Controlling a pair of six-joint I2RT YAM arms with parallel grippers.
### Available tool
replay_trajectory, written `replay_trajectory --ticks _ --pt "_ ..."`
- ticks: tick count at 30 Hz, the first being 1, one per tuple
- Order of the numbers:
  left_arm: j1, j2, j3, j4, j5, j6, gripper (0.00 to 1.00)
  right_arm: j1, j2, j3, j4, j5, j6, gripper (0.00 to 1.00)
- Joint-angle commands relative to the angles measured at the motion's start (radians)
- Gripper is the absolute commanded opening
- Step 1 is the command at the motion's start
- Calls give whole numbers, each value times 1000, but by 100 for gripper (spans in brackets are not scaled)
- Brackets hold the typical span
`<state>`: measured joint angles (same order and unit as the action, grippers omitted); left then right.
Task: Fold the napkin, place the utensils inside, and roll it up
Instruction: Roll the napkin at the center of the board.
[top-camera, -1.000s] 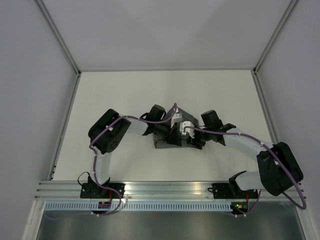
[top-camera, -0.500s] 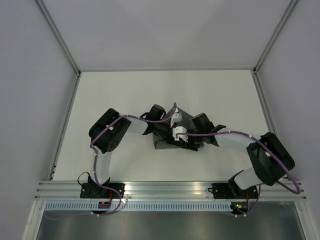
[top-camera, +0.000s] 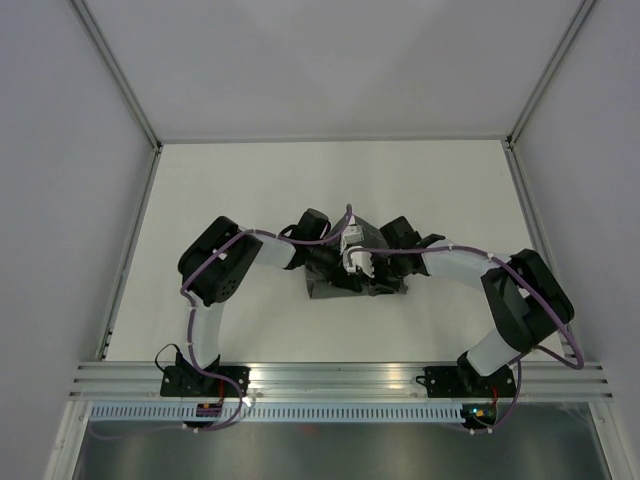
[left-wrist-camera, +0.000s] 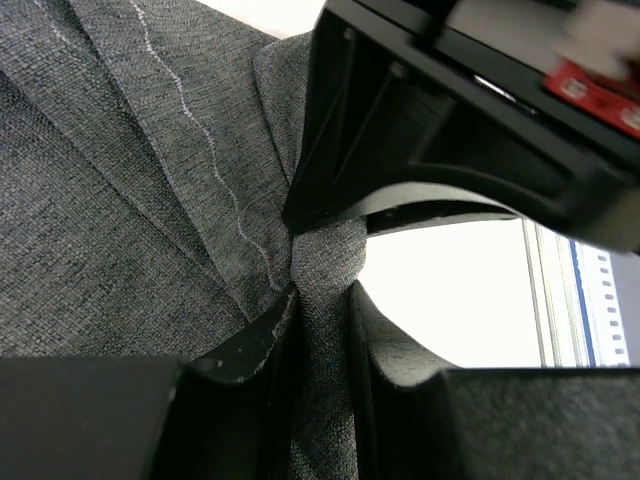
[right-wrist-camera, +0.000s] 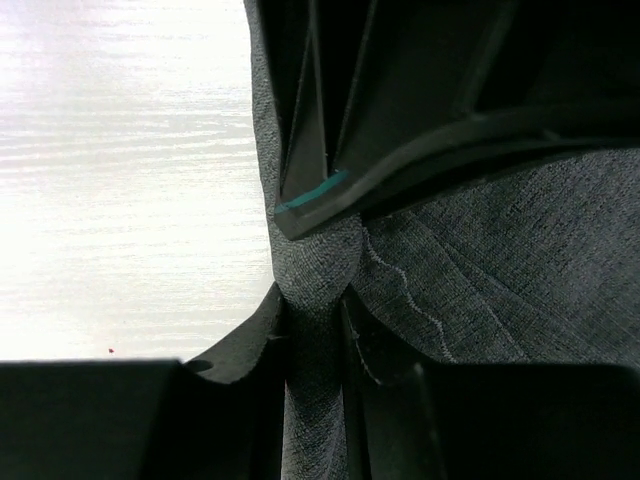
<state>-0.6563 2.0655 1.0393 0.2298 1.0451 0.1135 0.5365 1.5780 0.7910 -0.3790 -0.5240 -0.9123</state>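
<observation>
Table (top-camera: 250, 190): white, matte, faint wood grain in the right wrist view. Pale grey walls (top-camera: 60, 200) on three sides, with aluminium frame posts (top-camera: 120, 75) in the far corners. Ribbed aluminium rail (top-camera: 340, 378) along the near edge carries both arm bases.

Napkin (top-camera: 322, 290): dark grey, bunched at table centre, mostly hidden under the two wrists. Folds and a pale stitched line (left-wrist-camera: 215, 160) show close up.

Left gripper (left-wrist-camera: 322, 310): fingers closed tight on a raised pinch of napkin cloth.

Right gripper (right-wrist-camera: 315, 310): likewise clamped on a pinch of cloth, at the napkin's edge beside bare table.

The two grippers meet nose to nose, nearly touching, over the cloth.
</observation>
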Motion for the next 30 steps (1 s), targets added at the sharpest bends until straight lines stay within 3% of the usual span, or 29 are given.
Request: replay_trajectory --ticks 1,12,17,21,25,27,28,30 --pt "3 25 -77 -54 -105 -31 16 -64 65 74 -92 -80 -25 15" --pt "11 -120 -228 201 -232 -221 40 -202 345 367 -455 -225 -135 7" --pt "11 -185 -246 219 -328 -255 44 -227 433 430 -524 -237 -149 5" --pt "11 -266 -336 374 -396 -299 52 -240 476 467 -570 -245 -154 4" --pt "9 -335 -380 425 -476 -336 53 -245 507 487 -589 -237 -158 4" --pt "-5 -419 -433 454 -558 -339 52 -245 522 499 -597 -229 -155 4" --pt "-25 -461 -458 483 -674 -307 52 -247 533 502 -598 -228 -154 4" --pt "-129 -600 -519 496 -820 -244 56 -247 550 516 -607 -225 -154 4"
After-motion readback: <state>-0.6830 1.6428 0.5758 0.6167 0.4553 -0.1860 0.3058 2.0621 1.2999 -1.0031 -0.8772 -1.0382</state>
